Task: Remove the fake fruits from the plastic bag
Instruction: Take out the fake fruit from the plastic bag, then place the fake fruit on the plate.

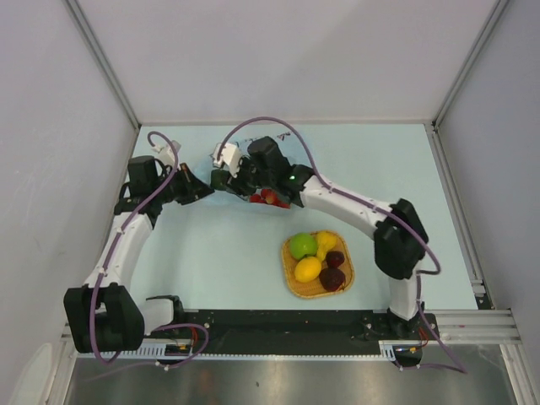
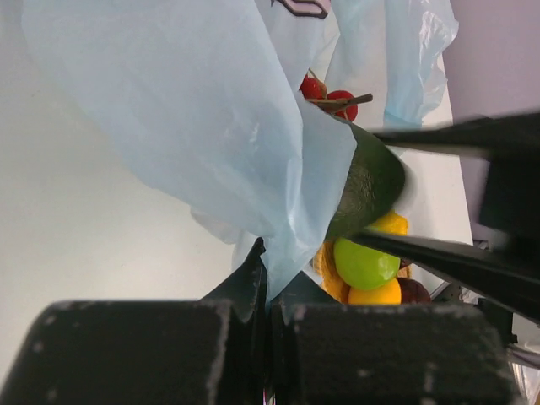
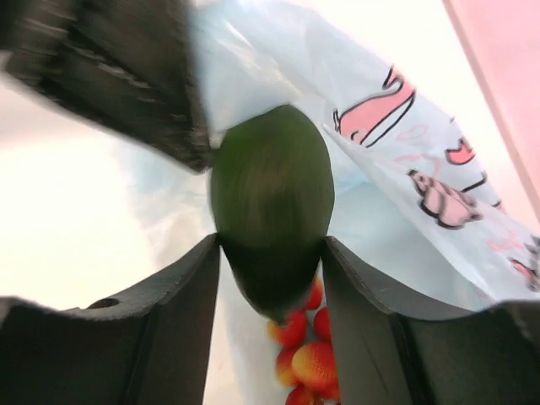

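Note:
My left gripper (image 2: 270,268) is shut on an edge of the light-blue plastic bag (image 2: 194,110) and holds it up; it shows in the top view (image 1: 201,191) too. My right gripper (image 3: 272,245) is shut on the dark green oval fruit (image 3: 270,194) at the bag's mouth, right beside the left gripper (image 3: 126,76). In the left wrist view the same fruit (image 2: 369,181) sits between the right fingers (image 2: 447,253). Small red fruits (image 3: 299,354) lie below it, also seen from above (image 1: 268,198). The bag's pink print (image 3: 375,114) shows on the right.
An orange woven tray (image 1: 293,283) at the front middle of the table holds a green round fruit (image 1: 303,245), a yellow lemon (image 1: 308,269), a yellow pear-like fruit (image 1: 326,241) and two dark red fruits (image 1: 332,278). Grey walls close in the table.

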Action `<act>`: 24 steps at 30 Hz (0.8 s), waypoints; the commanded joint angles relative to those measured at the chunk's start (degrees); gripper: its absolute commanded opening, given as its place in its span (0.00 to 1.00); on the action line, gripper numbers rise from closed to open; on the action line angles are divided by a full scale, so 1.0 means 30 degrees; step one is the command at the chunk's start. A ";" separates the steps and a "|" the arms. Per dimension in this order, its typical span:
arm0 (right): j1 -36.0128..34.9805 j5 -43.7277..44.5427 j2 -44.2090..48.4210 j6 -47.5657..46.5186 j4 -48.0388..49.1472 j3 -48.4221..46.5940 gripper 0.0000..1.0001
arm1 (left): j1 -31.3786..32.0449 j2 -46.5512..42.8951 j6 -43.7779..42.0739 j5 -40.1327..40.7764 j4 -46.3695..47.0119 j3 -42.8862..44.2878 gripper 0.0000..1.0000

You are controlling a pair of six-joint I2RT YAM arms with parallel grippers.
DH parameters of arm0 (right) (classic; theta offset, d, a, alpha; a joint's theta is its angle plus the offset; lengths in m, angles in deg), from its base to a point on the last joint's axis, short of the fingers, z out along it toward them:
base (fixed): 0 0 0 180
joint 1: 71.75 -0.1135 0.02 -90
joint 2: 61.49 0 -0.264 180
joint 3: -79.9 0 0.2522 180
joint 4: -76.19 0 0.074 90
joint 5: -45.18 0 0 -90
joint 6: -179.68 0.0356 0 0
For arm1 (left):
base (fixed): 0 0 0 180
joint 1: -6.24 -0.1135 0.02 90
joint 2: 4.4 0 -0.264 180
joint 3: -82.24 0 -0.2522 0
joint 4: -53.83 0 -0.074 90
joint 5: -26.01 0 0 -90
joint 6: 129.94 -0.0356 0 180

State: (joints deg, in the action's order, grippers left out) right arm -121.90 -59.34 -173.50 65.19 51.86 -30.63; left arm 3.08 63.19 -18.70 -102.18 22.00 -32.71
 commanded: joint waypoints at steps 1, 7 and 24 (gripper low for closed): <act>-0.0450 -0.2100 0.3317 0.1599 -0.0870 0.1639 0.44 | -0.0148 -0.0177 0.0451 -0.0423 0.0719 0.0277 0.00; -0.0744 -0.2863 0.7594 0.2011 -0.5020 0.4889 0.39 | -0.0148 -0.0294 0.0276 -0.0335 0.0630 0.0512 0.00; 0.0105 -0.0696 1.0059 0.2420 -0.1048 1.0372 0.00 | -0.0090 -0.1991 -0.0310 -0.0101 -0.0159 -0.0044 0.00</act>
State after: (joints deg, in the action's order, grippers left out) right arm -122.93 -63.25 -143.84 72.05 43.38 1.06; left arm 3.06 60.59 -18.53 -102.51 22.20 -32.69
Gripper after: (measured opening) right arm 0.423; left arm 0.005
